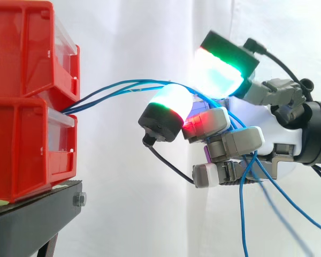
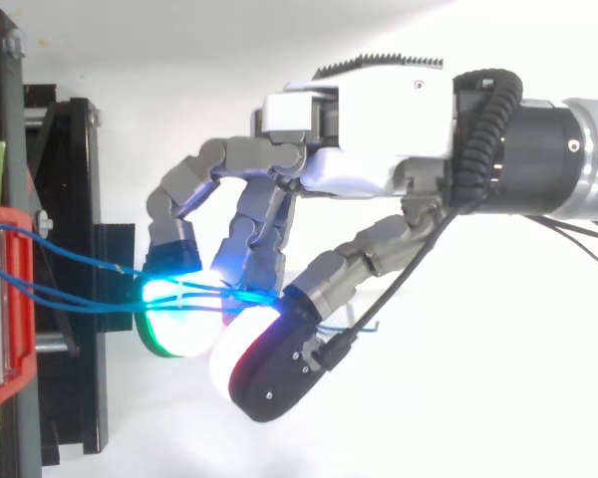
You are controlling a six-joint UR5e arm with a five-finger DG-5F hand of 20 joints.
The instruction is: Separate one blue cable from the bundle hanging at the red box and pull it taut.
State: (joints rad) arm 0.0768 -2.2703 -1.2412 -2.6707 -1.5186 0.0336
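Right of the stacked red plastic bins [image 1: 27,107], the grey-and-white robot hand [image 2: 379,149] curls its glowing pads [image 1: 171,104] around several thin blue cables [image 1: 123,85] spanning from the bins, so it should probably shed all but 1 strand before drawing rightward.

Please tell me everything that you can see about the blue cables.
The blue cables are several thin, smooth strands, plastic-looking. They come out between the two stacked red bins, run in a low arch to the hand, pass between its curled fingers, then hang loosely down below it.
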